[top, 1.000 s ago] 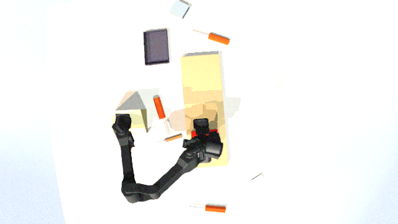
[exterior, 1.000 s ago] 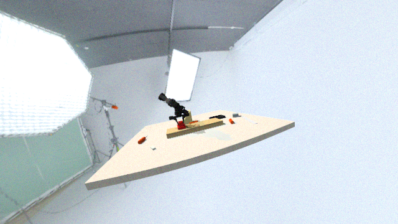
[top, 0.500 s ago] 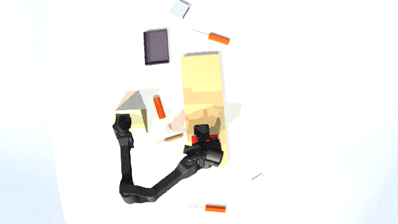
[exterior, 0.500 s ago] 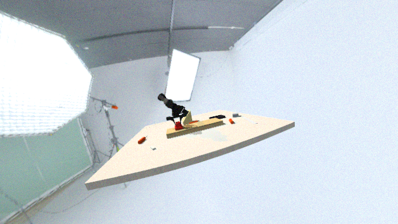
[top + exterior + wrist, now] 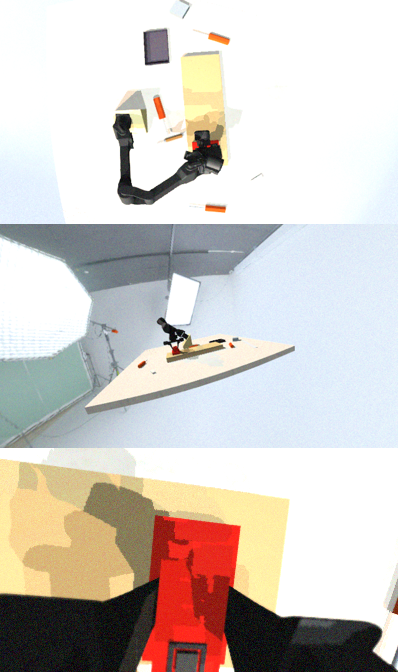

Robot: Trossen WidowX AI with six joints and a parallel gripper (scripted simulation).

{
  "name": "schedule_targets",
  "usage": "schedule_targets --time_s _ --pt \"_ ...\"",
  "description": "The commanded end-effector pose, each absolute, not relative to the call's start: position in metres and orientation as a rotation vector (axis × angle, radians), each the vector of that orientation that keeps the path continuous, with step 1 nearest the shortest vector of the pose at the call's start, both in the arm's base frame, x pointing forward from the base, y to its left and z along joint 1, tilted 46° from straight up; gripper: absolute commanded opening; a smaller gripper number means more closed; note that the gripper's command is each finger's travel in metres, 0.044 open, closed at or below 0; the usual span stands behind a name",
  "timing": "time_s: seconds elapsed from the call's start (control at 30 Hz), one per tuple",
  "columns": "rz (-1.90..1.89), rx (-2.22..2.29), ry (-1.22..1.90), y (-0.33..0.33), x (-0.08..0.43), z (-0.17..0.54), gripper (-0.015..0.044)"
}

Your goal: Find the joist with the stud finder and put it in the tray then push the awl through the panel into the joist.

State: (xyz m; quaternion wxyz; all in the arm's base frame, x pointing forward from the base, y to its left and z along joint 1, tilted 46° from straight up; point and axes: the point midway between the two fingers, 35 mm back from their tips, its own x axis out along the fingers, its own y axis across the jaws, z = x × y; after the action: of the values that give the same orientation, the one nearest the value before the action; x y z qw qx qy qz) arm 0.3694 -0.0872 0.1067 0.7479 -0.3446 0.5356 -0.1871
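Hand (image 5: 203, 146) (image 5: 175, 346) (image 5: 192, 584), top view: closed part-way on a red stud finder (image 5: 214, 143) (image 5: 176, 350) (image 5: 197, 558), over the near-arm end of the floor panel (image 5: 202, 74) (image 5: 199, 349) (image 5: 262, 543); dark tray (image 5: 157, 46) (image 5: 217, 341) beyond. Exterior view: stud finder at the panel's surface, contact uncertain; best swept slowly, level, at constant height. Wrist view: body between both fingers, panel edge near, so reverse before overrunning; no legible brand, label or writing.
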Motion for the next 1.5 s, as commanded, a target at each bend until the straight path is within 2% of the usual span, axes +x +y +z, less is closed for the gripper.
schedule_targets --time_s 0.0,0.8,1.47 --pt "-0.414 -0.753 1.171 -0.094 0.369 0.114 0.0000" --pt "-0.413 -0.752 1.170 -0.105 0.372 0.127 0.0000" --pt "-0.411 -0.751 1.173 -0.038 0.362 0.198 0.0000"
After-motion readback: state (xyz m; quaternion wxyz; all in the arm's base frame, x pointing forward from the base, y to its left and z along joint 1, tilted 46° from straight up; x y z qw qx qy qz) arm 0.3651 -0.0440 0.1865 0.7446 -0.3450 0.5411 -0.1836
